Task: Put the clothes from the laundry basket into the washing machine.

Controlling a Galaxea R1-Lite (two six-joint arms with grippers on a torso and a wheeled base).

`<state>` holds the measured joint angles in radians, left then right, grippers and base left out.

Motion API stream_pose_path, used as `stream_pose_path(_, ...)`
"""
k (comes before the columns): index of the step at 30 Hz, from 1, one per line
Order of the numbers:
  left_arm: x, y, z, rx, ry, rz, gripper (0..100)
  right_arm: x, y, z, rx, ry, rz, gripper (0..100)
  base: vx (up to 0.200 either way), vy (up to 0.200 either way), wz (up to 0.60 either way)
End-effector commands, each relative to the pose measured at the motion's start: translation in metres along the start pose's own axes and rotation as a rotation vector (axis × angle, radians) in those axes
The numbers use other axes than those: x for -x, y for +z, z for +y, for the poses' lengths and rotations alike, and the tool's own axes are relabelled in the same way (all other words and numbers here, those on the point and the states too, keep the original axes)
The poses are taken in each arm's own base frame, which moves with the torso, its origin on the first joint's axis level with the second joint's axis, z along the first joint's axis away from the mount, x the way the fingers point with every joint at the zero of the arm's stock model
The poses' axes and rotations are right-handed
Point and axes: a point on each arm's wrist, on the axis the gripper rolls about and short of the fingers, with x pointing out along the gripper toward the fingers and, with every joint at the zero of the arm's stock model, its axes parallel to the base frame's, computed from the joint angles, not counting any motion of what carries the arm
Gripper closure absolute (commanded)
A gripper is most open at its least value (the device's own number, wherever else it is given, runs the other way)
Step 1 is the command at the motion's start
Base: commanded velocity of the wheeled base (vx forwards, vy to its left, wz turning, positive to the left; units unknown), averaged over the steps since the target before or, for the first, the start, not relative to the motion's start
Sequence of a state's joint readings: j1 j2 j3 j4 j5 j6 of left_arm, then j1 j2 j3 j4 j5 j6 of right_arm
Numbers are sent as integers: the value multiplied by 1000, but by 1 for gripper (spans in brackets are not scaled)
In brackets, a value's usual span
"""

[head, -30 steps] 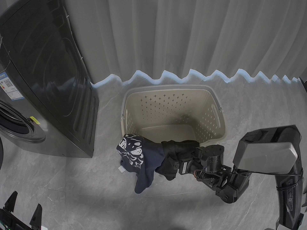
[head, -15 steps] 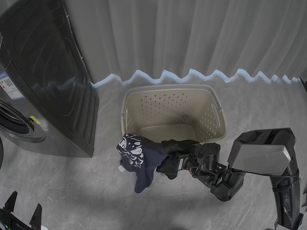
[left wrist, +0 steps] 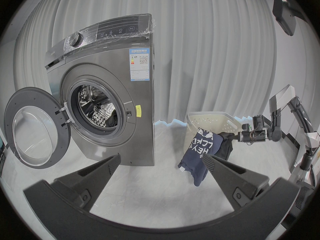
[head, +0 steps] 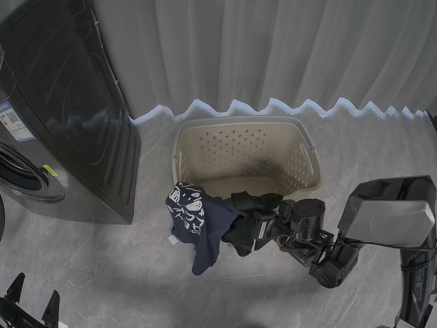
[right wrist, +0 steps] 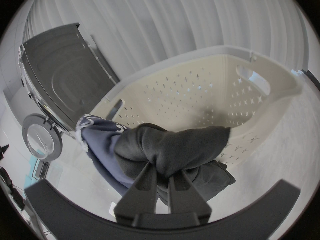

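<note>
Since right gripper (right wrist: 162, 170) pinches only black garment (right wrist: 173, 147), fingers tight on a fold, navy shirt (head: 200, 224) probably rides loose. It's draped over near rim of basket (head: 246, 122), tail hanging outside toward floor (head: 136, 260).

Risks:
- shirt slides off on lift
- shirt snags rim, drags light basket along
- dangling tail catches edge of door (left wrist: 33, 127) on way in — washer (left wrist: 140, 124) well apart to robot's left, door open

Left gripper (left wrist: 160, 158) low, fingers spread, empty.

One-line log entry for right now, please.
right gripper: shut on black garment | navy printed shirt: hanging over laundry basket near rim | left gripper: open | washing machine: door open
</note>
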<state>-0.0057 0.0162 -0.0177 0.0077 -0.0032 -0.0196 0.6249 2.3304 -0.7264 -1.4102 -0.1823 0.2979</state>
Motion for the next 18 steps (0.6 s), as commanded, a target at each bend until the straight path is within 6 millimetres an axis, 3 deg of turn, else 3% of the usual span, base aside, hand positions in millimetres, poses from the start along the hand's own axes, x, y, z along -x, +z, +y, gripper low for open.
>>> stream_pose_path(1, 0, -5, 0, -1, 0, 5, 0, 46, 57, 11, -25, 39, -112, 100, 0, 0, 0)
stream_pose_path(5, 0, -5, 0, -1, 0, 5, 0, 77, 84, 16, -35, 67, -169, 100, 0, 0, 0)
stream_pose_path(7, 0, -5, 0, -1, 0, 5, 0, 89, 86, 19, -33, 75, -158, 100, 0, 0, 0)
stream_pose_path(14, 0, -5, 0, -3, 0, 5, 0, 97, 90, 21, -21, 92, -169, 100, 0, 0, 0)
stream_pose_path(18, 0, -5, 0, -7, 0, 5, 0, 112, 117, 29, -24, 137, -271, 100, 0, 0, 0)
